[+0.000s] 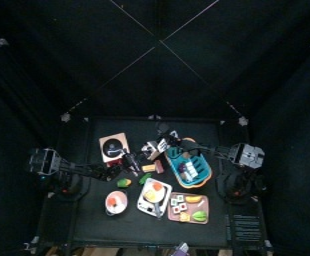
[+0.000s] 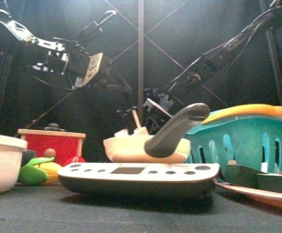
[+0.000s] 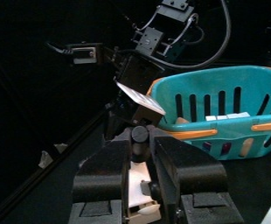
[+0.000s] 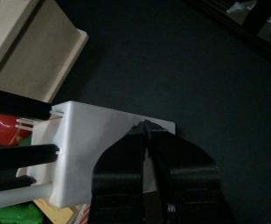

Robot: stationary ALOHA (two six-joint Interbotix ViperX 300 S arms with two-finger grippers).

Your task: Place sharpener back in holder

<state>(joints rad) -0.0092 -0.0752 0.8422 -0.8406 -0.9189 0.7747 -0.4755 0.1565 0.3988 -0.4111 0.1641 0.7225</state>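
The sharpener (image 2: 177,126) shows as a thick black handle that leans out of the white holder (image 2: 131,147) behind the scale. My left gripper (image 2: 95,71) hangs high and to the left of the holder. In the left wrist view its jaws (image 3: 141,166) stand apart, with a black handle (image 3: 137,140) between their tips and white showing in the gap. My right gripper (image 4: 145,129) is shut, its tips at the holder's (image 4: 103,153) edge; I cannot tell whether they pinch it. Other black handles stick out of the holder.
A teal basket (image 2: 246,141) stands close on the holder's right. A scale (image 2: 137,175) lies in front, with a red box (image 2: 53,144) and a white bowl (image 2: 0,159) at the left. A wooden board (image 1: 114,148) lies behind, on the left.
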